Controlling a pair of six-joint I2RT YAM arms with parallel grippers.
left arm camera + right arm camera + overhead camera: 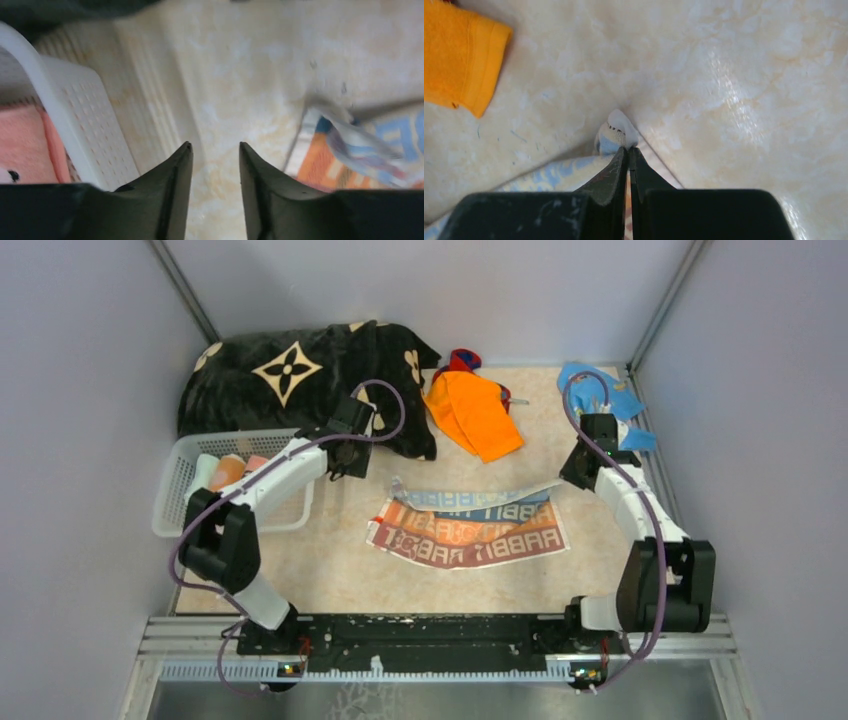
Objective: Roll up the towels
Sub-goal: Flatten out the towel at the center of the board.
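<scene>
Top external view, desk holdings.

Item one: flat towel printed in red, orange and blue bands with the word RABBIT (pixel 470 532). It lies spread at the centre of the desk (pixel 340 570), between the two arms. The far edge is lifted and turned toward the near side, showing its paler back (the start of a roll, by my reading). The printed towel's far right corner (pixel 619 131) is pinched in the right jaws, which are closed tight on it, a tuft poking past the tips. The left jaws stand apart with nothing between them, over bare desk between the white perforated plastic basket (pixel 75 115) and the printed towel's left end.

Item two: plain orange cloth towel (pixel 475 412), loosely folded, far centre, unrolled.

Item three: crumpled light-blue cloth (pixel 600 390), far right corner.

Item four: red-and-blue cloth (pixel 462 360), just behind the orange towel.

Basket contents: short rolls, namely an orange roll (pixel 228 472), a pale green roll (pixel 203 472) and a pink roll (pixel 25 145).

Also present: large black plush blanket with beige flower motifs (pixel 290 370), far left (not for rolling).

Handling note: the printed towel is judged light and limp, likely to sag and skew if drawn by one corner alone. The best hold is a pinch at the hem of both far corners, one per arm, so the fold travels evenly. The left corner is not yet held.
</scene>
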